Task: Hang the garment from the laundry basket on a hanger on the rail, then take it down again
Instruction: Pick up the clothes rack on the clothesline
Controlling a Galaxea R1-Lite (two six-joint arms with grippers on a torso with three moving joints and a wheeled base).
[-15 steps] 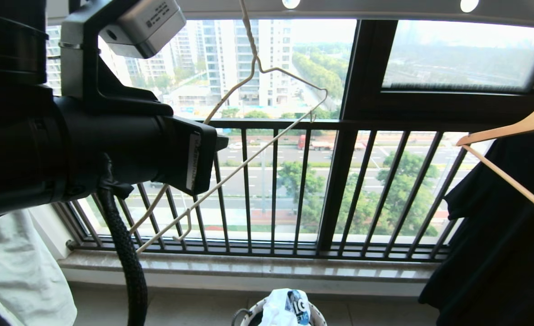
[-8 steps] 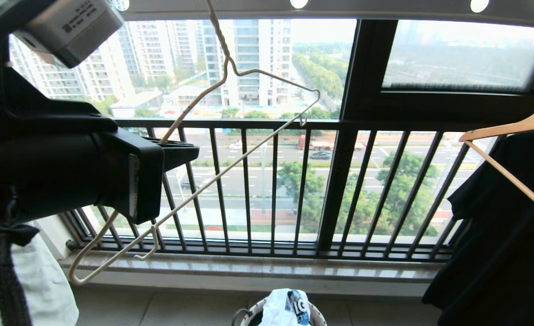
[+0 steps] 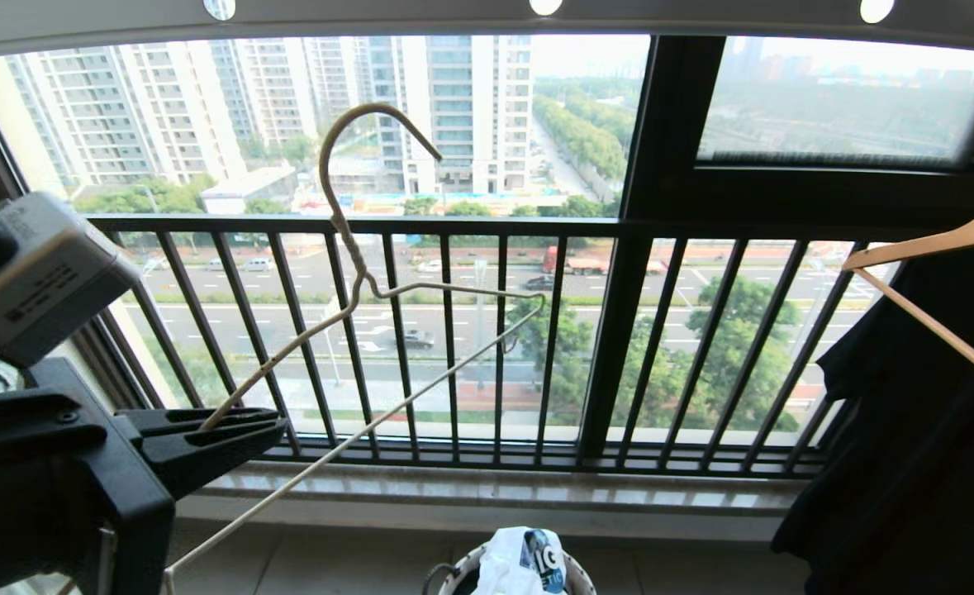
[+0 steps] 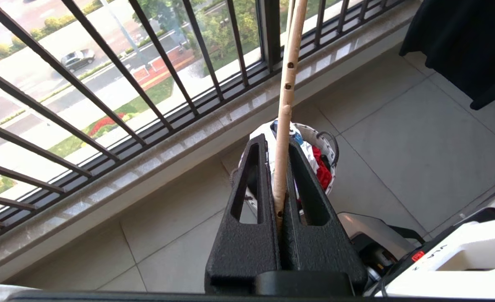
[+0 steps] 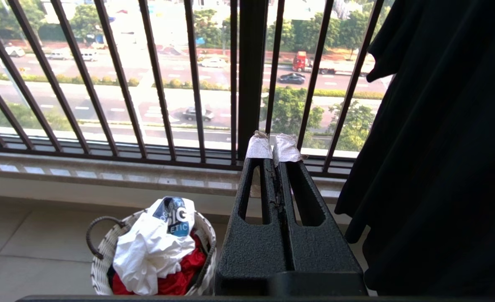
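A high balcony with pale floor tiles [image 4: 398, 138] looks out through a black barred window railing [image 3: 453, 330] onto a wide road and apartment towers. Along the top of the head view runs the long grey metal rail [image 3: 371, 18], pierced by round holes.

The thin beige wire hanger [image 3: 354, 273] with its long twisted neck is off the rail: its hook stands free in front of the glass, below the bar and touching nothing, and the frame is tilted, one shoulder dipping toward the lower left. There the left gripper [image 3: 239, 430] is clamped on that shoulder wire; in the left wrist view the black jaws are pressed together with the wire [image 4: 283, 126] running up from between them.

The white short-sleeved T-shirt [image 5: 150, 247] with the navy-blue chest graphic is crumpled on top of the small round white woven laundry basket [image 5: 100, 260] with looped black handles, lying over a red garment [image 5: 180, 272]. The basket stands on the tiles just below the marble sill [image 3: 487, 487], well below the hanger and apart from both grippers.

The right gripper [image 5: 274, 149] is parked in front of the railing, above and beside the basket, its jaws closed on nothing, white tape wrapped round the fingertips [image 5: 259, 147].

At the right, a dark garment [image 3: 908, 430] hangs from a thicker wooden hanger [image 3: 933, 240].
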